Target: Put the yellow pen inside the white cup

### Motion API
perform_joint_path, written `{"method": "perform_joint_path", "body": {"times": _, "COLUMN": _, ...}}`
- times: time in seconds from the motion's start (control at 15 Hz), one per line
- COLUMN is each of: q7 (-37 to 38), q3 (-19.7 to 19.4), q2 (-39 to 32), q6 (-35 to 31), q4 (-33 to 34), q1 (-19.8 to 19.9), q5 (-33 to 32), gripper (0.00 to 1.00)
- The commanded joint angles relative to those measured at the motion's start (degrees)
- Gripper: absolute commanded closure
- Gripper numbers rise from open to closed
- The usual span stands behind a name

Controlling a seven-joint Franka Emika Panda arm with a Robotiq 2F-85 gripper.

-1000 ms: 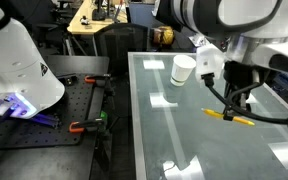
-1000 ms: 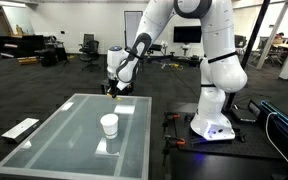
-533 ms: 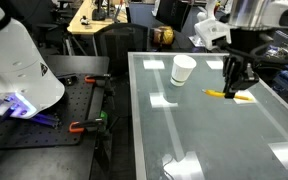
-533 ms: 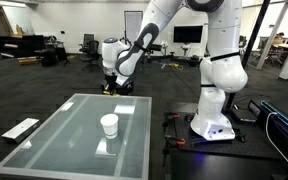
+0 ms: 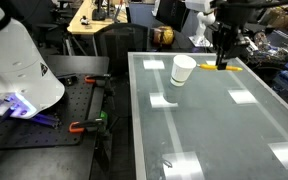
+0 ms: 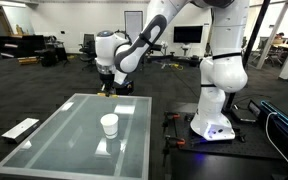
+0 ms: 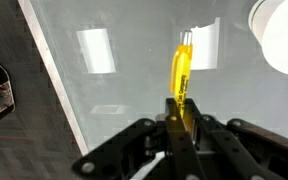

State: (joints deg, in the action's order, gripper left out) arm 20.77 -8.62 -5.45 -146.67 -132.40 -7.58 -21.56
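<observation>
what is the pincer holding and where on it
The yellow pen, pinched near its middle by the shut pincer. Its ends stick out on either side of the fingertips.

White, rounded arm (image 6: 224, 65) with dark joints, on white base (image 6: 212, 125) lit blue below; black gripper (image 7: 179, 112) with slim fingers.

Bright yellow pen (image 7: 181, 75). Plain white cup (image 5: 183, 69), unmarked. Black tool (image 7: 181, 115). Pale grey-green glassy desk (image 5: 214, 120), patterned with bright white rectangular reflections. White arm (image 6: 220, 70) with dark joints. Dark grey floor (image 6: 34, 90).
</observation>
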Motion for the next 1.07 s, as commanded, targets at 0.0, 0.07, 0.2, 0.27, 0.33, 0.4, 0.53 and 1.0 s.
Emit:
{"method": "perform_joint_path", "body": {"times": 0.0, "q7": 1.5, "q3": 3.9, "q2": 4.3, "q6": 2.5, "q4": -2.2, "q1": 0.9, "q5": -1.3, "gripper": 0.97}}
{"method": "perform_joint_path", "body": {"times": 0.07, "q7": 1.7, "q3": 4.8, "q2": 4.7, "q6": 2.8, "q4": -2.3, "q1": 0.9, "q5": -1.4, "gripper": 0.97}}
{"method": "perform_joint_path", "body": {"times": 0.2, "q7": 2.0, "q3": 6.5, "q2": 5.6, "q6": 3.7, "q4": -2.4, "q1": 0.9, "q5": -1.2, "gripper": 0.97}}
{"method": "perform_joint_path", "body": {"times": 0.27, "q7": 1.7, "q3": 7.3, "q2": 5.8, "q6": 4.1, "q4": -2.3, "q1": 0.9, "q5": -0.6, "gripper": 0.97}}
{"method": "perform_joint_path", "body": {"times": 0.33, "q7": 1.7, "q3": 8.1, "q2": 5.9, "q6": 4.2, "q4": -2.1, "q1": 0.8, "q5": -0.3, "gripper": 0.97}}
{"method": "perform_joint_path", "body": {"times": 0.4, "q7": 1.5, "q3": 8.8, "q2": 6.4, "q6": 4.6, "q4": -2.1, "q1": 0.8, "q5": 0.2, "gripper": 0.97}}
{"method": "perform_joint_path", "body": {"times": 0.53, "q7": 1.4, "q3": 10.0, "q2": 6.9, "q6": 4.9, "q4": -2.1, "q1": 0.8, "q5": 1.0, "gripper": 0.97}}
{"method": "perform_joint_path", "body": {"times": 1.0, "q7": 1.9, "q3": 13.2, "q2": 6.6, "q6": 4.6, "q4": -1.7, "q1": 0.3, "q5": 4.3, "gripper": 0.97}}
